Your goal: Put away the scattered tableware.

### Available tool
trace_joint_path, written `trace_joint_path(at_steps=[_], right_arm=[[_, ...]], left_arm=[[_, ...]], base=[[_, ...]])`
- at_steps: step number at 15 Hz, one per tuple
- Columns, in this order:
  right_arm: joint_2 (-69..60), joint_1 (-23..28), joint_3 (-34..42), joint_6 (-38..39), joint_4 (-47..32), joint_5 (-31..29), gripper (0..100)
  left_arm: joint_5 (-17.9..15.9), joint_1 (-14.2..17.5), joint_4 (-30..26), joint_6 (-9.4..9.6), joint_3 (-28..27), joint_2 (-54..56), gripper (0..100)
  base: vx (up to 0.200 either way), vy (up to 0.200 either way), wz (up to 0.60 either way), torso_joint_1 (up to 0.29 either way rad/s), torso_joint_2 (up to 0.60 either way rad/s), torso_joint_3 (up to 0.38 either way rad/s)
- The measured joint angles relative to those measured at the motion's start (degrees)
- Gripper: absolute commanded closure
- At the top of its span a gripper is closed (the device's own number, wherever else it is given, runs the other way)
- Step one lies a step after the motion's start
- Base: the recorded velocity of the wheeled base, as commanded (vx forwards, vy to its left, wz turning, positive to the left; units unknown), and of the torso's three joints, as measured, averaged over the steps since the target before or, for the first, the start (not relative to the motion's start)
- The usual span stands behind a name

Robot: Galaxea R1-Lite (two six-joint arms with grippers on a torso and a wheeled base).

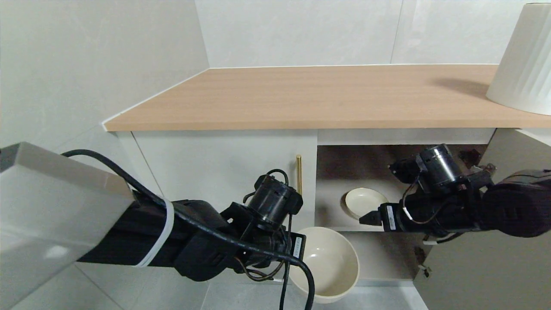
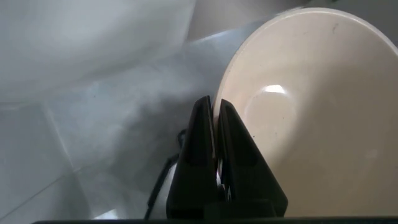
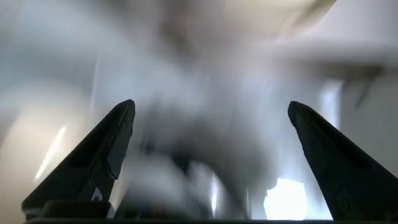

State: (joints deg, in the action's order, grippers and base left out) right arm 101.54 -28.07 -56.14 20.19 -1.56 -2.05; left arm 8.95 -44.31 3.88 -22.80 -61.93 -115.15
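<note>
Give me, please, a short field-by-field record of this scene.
cabinet: left door shut, right side open
shelf: inside the open side
plate: lying on the shelf
bowl: cream, tilted, low before the opening
left gripper: shut on the bowl's rim
right gripper: open, empty, near the plate
counter: wood top above the cabinet

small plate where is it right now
In the head view the small plate sits on the shelf of the open cabinet, right of the brass handle and just beyond the right pincer.
</note>
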Motion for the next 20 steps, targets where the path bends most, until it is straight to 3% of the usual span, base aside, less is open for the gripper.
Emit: trace_joint_path(at_steps=[2, 6, 14, 15, 20], right_arm=[[-3.85, -3.86, 0.20, -0.43, -4.38, 1.67, 0], [-3.46, -7.58, 0.57, -0.46, -5.14, 1.80, 0], [4.06, -9.00, -0.39, 0.17, -4.62, 1.37, 0], [4.39, -9.07, -0.52, 0.23, -4.60, 1.37, 100], [5.07, -9.16, -1.05, 0.39, -4.43, 1.45, 100]], left_arm=[[0.40, -0.39, 0.00, -0.09, -0.26, -0.98, 100], [2.84, -1.24, 0.26, -0.20, -0.33, -0.74, 100], [3.67, -1.83, 0.22, -0.27, -0.28, 0.41, 100], [3.69, -1.83, 0.24, -0.27, -0.28, 0.46, 100], [3.66, -1.88, 0.33, -0.30, -0.28, 0.46, 100]], base=[[0.000, 0.000, 0.00, 0.000, 0.00, 0.000], [0.000, 0.000, 0.00, 0.000, 0.00, 0.000], [0.000, 0.000, 0.00, 0.000, 0.00, 0.000], [0.000, 0.000, 0.00, 0.000, 0.00, 0.000], [0.000, 0.000, 0.00, 0.000, 0.00, 0.000]])
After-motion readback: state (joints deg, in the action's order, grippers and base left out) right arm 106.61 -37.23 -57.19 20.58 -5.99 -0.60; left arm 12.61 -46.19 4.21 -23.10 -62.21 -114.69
